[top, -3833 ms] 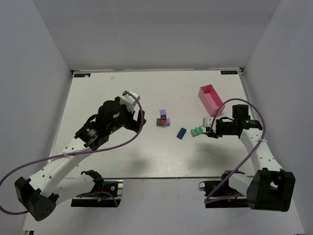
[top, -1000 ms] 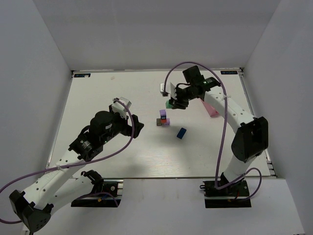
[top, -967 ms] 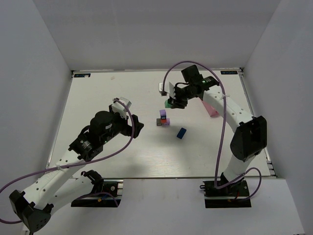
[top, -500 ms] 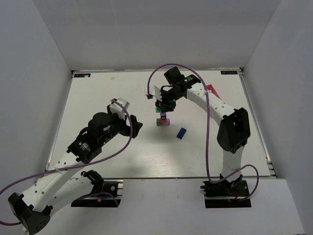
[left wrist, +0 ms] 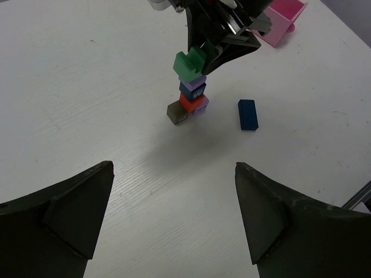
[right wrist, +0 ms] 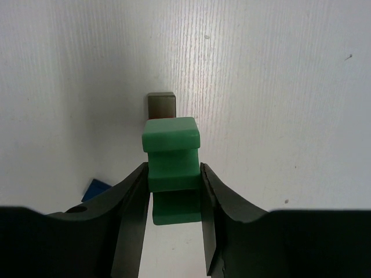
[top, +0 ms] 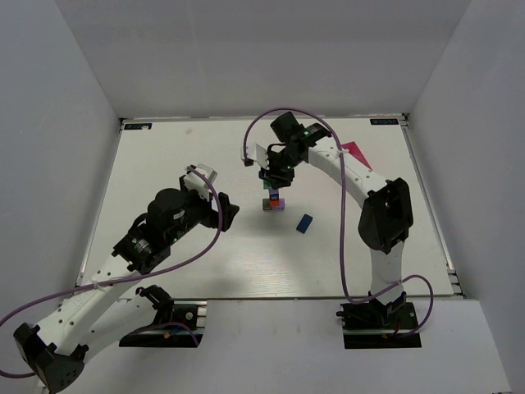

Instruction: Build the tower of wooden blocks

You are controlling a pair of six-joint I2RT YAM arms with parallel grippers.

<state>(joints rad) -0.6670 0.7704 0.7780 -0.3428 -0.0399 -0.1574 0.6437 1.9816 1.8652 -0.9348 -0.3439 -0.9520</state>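
Note:
The tower [left wrist: 191, 99] stands mid-table: a dark grey block [left wrist: 177, 111] and a lilac block [left wrist: 201, 105] at the base, then red [left wrist: 187, 102], blue and another lilac. My right gripper [right wrist: 173, 174] is shut on a green notched block [right wrist: 171, 155] and holds it right over the tower [top: 273, 201]. In the left wrist view the green block [left wrist: 189, 63] sits at the upper lilac one's top; I cannot tell whether they touch. My left gripper [left wrist: 174, 169] hovers open and empty, well short of the tower. A loose blue block [left wrist: 247, 114] lies to the tower's right.
The pink tray [left wrist: 282, 17] stands at the back right, partly hidden behind the right arm in the top view [top: 353, 148]. The loose blue block [top: 304, 223] lies between the tower and the right arm's base. White walls enclose the table.
My right arm has swung left with the green block, from the tower's right to right above it. The left arm has barely shifted.

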